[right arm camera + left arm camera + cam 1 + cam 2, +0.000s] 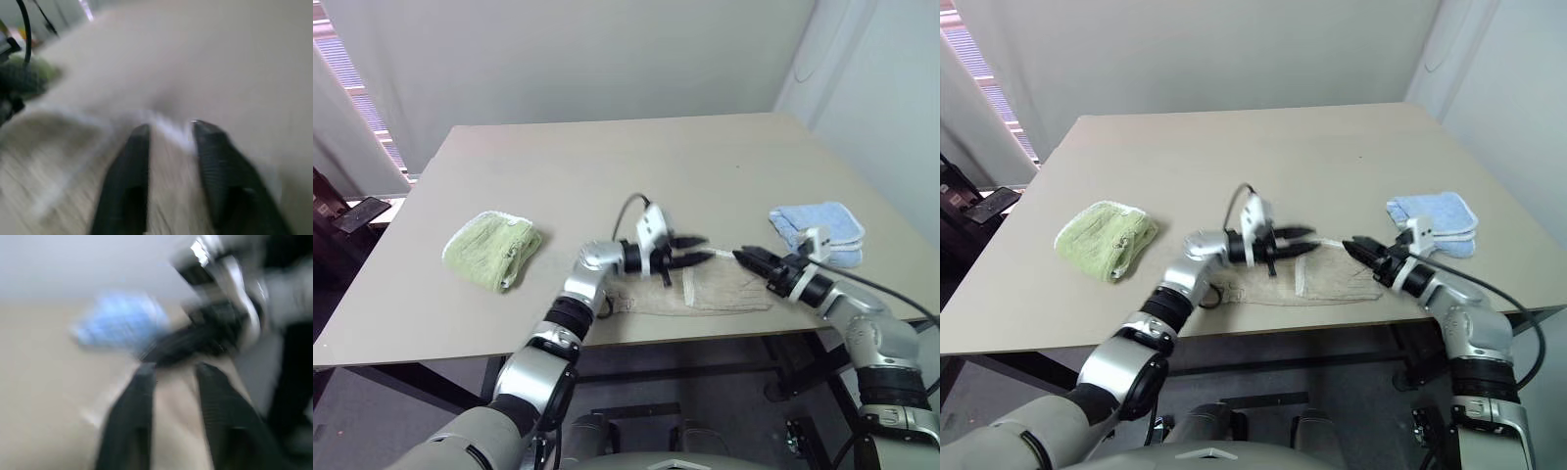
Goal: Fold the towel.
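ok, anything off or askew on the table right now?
Nothing spilled or damaged. The towel lies rumpled and half-folded at the near table edge, its right end folded over. The green cloth and blue cloth sit folded at either side.

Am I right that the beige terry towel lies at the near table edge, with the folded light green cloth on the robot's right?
No. The folded light green cloth is on the robot's left, as the left eye view shows; the light blue one is on the right. The beige terry towel does lie at the near edge.

I log the towel as nubby beige terry cloth. Tabletop: smooth, matt. Green cloth and blue cloth: soft terry.
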Motion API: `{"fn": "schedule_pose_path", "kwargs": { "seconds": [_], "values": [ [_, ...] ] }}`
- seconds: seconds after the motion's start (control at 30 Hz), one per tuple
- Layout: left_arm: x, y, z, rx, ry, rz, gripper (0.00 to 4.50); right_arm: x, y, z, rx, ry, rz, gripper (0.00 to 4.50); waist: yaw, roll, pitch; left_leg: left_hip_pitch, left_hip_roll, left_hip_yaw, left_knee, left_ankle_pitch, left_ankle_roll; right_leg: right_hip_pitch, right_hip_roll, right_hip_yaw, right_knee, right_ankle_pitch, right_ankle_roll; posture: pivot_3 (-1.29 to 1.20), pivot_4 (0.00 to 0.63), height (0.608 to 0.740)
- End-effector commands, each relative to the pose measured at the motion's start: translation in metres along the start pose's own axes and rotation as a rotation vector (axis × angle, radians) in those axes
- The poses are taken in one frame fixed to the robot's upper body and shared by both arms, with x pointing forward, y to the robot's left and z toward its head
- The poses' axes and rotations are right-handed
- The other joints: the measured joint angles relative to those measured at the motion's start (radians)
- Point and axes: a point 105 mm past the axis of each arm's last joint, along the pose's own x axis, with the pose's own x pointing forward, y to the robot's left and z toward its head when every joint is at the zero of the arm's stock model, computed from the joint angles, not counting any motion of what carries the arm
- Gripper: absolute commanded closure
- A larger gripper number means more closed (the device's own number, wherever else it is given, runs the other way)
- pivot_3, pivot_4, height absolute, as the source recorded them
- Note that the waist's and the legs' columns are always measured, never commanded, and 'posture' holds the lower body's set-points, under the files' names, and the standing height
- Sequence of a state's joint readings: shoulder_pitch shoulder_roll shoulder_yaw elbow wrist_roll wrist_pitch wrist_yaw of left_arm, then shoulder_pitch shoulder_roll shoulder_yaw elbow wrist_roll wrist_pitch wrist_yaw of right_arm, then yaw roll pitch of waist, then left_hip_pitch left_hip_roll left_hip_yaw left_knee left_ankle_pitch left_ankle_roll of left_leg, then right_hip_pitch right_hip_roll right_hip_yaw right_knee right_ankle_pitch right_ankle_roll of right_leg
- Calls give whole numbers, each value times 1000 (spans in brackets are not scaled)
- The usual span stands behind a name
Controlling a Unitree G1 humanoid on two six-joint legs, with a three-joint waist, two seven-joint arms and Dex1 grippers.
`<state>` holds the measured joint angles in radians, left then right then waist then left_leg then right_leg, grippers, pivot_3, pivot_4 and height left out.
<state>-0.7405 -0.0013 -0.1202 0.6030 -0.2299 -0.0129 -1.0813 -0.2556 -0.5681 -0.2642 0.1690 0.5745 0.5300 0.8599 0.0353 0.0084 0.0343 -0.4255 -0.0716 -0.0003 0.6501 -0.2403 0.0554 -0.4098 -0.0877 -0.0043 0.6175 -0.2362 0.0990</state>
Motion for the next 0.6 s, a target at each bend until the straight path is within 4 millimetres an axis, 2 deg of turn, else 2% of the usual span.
{"fn": "schedule_pose_path", "kwargs": {
  "seconds": [0.03,0.1,0.2,0.33,0.4,0.5,0.6],
  "values": [
    [-29,4,37,-90,-66,66,1790,1,21,25,-34,-29,91,1773,-2,1,-1,1,0,0,0,0,0,0,0,0,0,0,0,0,0,736],
    [-59,5,49,-142,-53,117,989,1,38,29,-59,4,165,980,-1,2,-1,1,0,-1,-1,0,0,0,0,0,1,0,0,0,0,736],
    [-98,1,50,-219,35,175,23,2,56,33,-62,32,247,15,-3,2,-1,1,0,-1,-1,0,0,-1,1,0,4,0,0,0,0,736],
    [-140,-4,42,-403,133,265,23,9,62,36,-79,47,259,15,5,2,0,5,0,-2,0,0,-1,2,1,0,2,-2,-4,0,0,736],
    [-154,-5,34,-472,188,322,23,12,64,40,-72,37,266,15,4,1,0,8,-1,-1,0,0,-1,4,0,0,-1,-2,-4,0,0,736],
    [-170,-9,24,-619,228,396,23,16,64,42,-61,40,267,15,4,1,0,8,-1,-1,0,0,-1,5,0,0,-1,-2,-4,0,0,736],
    [-179,-11,0,-917,215,543,23,18,60,38,-43,82,249,15,6,0,0,9,-1,-2,-1,0,-1,4,1,0,0,-2,-4,0,0,736]
  ]
}}
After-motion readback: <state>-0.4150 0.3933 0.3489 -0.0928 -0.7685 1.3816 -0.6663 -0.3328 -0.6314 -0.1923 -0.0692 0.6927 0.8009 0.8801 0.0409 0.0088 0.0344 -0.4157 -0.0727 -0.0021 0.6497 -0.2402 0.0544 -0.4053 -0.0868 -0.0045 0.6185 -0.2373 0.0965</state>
